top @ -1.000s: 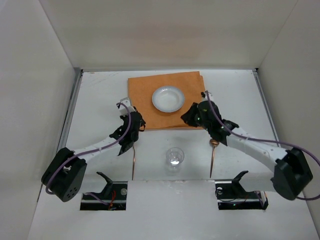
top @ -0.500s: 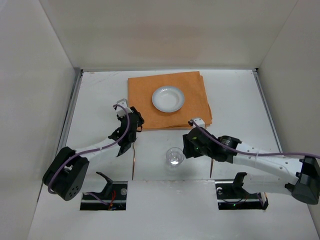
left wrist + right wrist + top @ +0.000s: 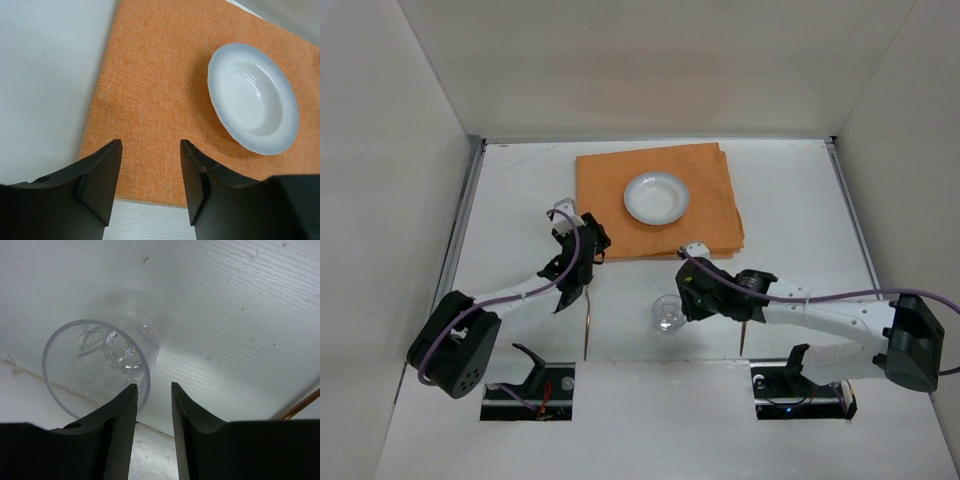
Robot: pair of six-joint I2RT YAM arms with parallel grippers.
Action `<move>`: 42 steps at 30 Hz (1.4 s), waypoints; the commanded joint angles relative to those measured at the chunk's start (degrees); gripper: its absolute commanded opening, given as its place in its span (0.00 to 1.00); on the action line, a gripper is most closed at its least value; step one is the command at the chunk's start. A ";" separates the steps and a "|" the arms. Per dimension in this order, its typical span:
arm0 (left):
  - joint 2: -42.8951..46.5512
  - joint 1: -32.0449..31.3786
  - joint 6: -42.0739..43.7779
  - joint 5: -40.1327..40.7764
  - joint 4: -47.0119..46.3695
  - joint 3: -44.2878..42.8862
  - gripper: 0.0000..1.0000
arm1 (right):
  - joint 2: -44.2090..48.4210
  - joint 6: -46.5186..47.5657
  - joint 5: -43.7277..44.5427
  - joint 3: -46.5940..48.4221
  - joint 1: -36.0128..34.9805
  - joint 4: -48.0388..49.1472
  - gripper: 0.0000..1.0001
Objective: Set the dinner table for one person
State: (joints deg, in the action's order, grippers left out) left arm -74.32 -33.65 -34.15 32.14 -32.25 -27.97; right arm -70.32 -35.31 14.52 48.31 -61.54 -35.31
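Poised at the rim of the clear drinking glass, right jaws part-open, near the orange woven cloth; left jaws open, empty, over its edge. Seems light, slick, breakable: pinch rim wall gently.

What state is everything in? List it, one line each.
Orange rectangular cloth: lying flat.
White round ceramic dish: upright, empty, on the cloth.
Clear glass cup: upright, empty.
Two thin copper-coloured utensils: lying flat.
Left end effector: open, empty.
Right end effector: open, beside the cup's rim.
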 commanded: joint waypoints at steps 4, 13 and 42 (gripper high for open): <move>-0.73 0.12 -0.48 0.55 -3.08 0.02 0.54 | -4.82 1.03 1.81 3.45 -0.12 4.02 0.17; -1.08 -0.05 -0.74 0.55 -3.26 0.10 0.61 | -1.65 6.56 8.86 13.81 12.16 9.53 0.12; 0.23 0.47 -0.13 0.12 -3.61 1.34 0.60 | -54.38 11.23 1.83 66.73 45.41 6.57 0.13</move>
State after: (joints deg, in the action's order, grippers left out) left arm -75.29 -33.30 -34.50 31.90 -32.86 -27.18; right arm -123.20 -23.99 17.98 111.07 -16.62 -28.25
